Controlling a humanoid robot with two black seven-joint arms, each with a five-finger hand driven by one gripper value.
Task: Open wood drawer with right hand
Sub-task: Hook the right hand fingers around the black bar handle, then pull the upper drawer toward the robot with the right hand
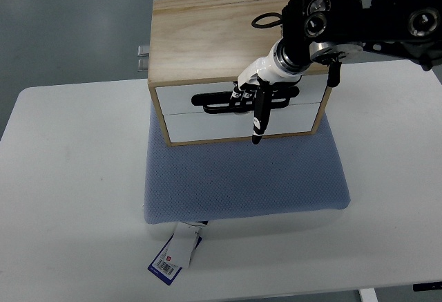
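Robot hand (252, 98), my right, is curling its fingers onto the black handle (219, 100) of the upper wood drawer (181, 100), likely stiff and light, atop a blue cushion (242, 177) on the bench (69, 198).

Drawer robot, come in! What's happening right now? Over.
Right hand fingers hooked in top drawer black handle. Drawer looks closed. Left arm not seen. Nothing blocking the front.

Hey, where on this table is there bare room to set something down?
Bare tabletop left of the blue cushion and right of it. The cushion's front half is free too. A tag crowds the near edge; the right hand crowds the wood drawer box front.
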